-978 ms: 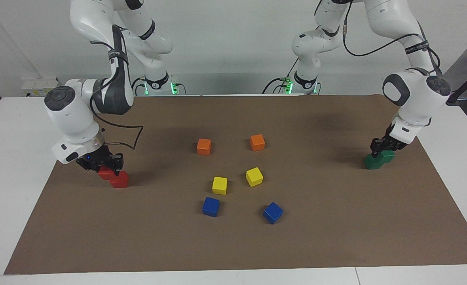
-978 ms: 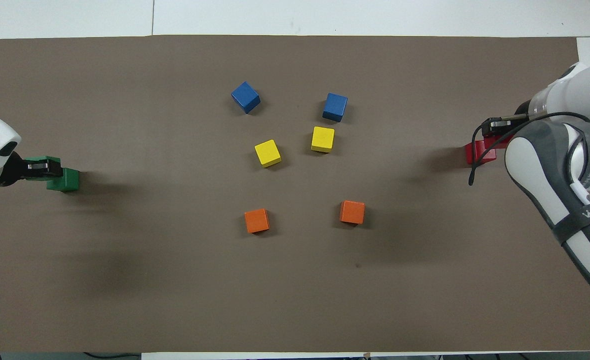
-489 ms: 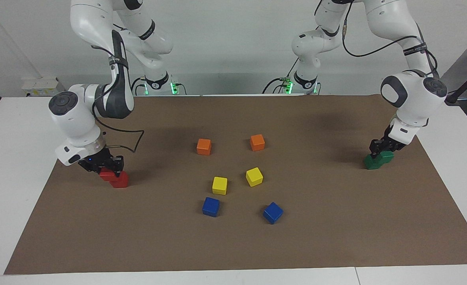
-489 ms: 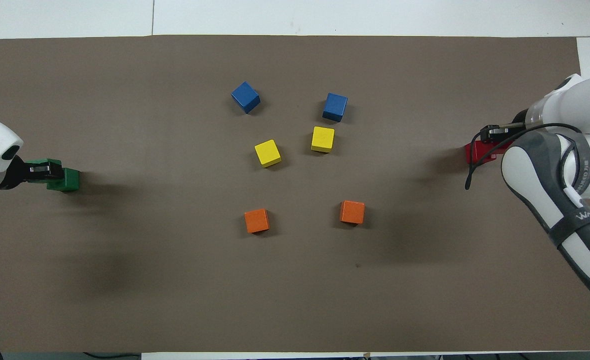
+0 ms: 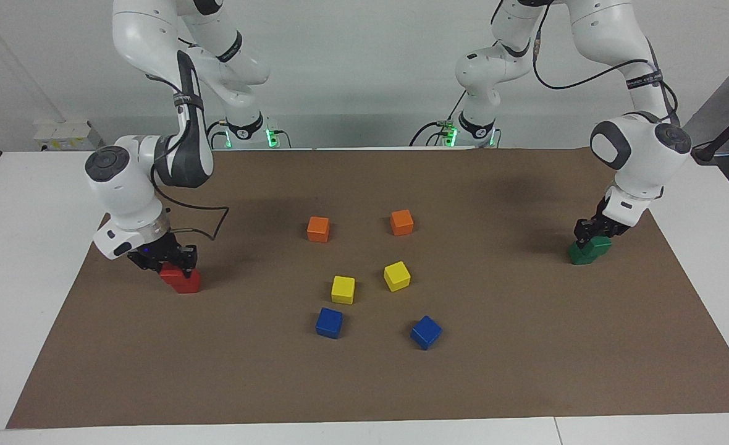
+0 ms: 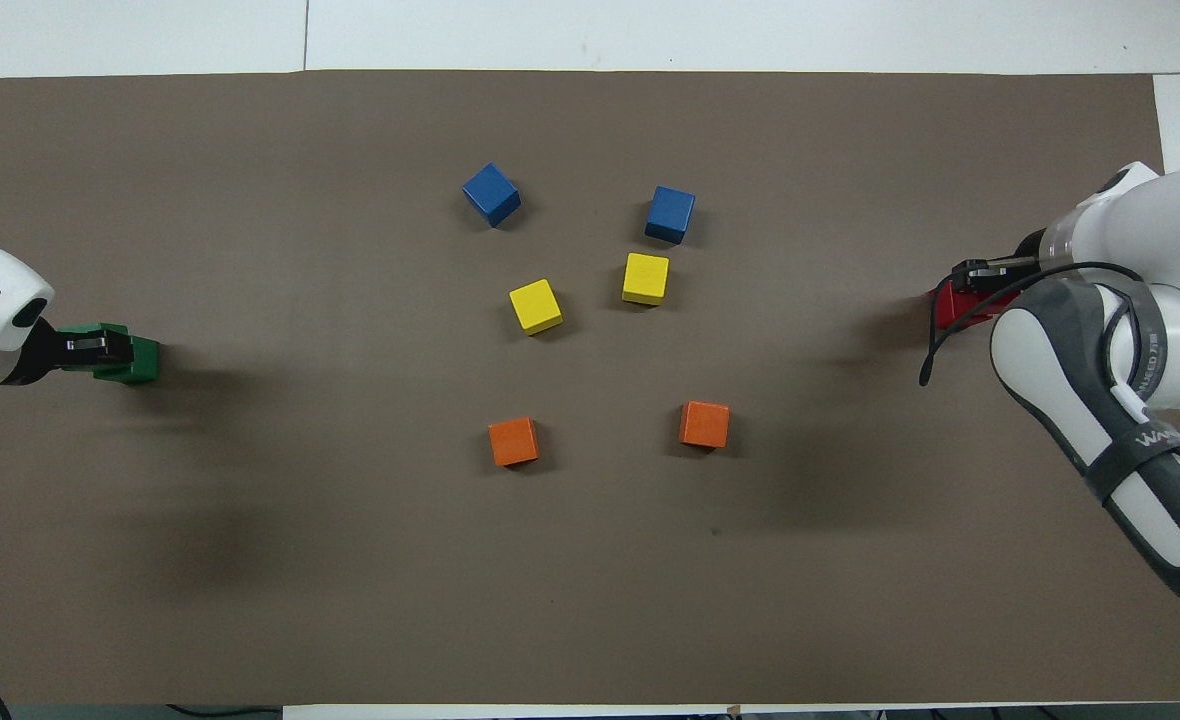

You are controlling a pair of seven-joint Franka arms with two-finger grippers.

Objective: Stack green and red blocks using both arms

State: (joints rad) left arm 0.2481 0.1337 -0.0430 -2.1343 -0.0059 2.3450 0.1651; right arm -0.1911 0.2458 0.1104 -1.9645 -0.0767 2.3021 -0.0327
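My right gripper [image 5: 168, 258] is shut on a red block [image 5: 170, 271] and holds it partly over the second red block [image 5: 189, 284], which rests on the brown mat at the right arm's end. The overhead view shows this gripper [image 6: 980, 271] and the red blocks [image 6: 953, 305] half hidden under the arm. My left gripper [image 5: 590, 230] is shut on a green block [image 5: 602, 245] and holds it partly over the second green block [image 5: 579, 255], at the left arm's end. The overhead view shows the left gripper [image 6: 83, 345] and the resting green block [image 6: 142, 362].
Two orange cubes [image 5: 318, 228] [image 5: 401, 222], two yellow cubes [image 5: 343, 289] [image 5: 396, 275] and two blue cubes [image 5: 328, 322] [image 5: 425, 332] lie in the middle of the brown mat [image 5: 525, 358]. White table shows around the mat.
Both grippers have lowered their blocks a little, closer to the resting blocks of the same colour. The overlap of each pair has grown. The middle cubes have not moved.
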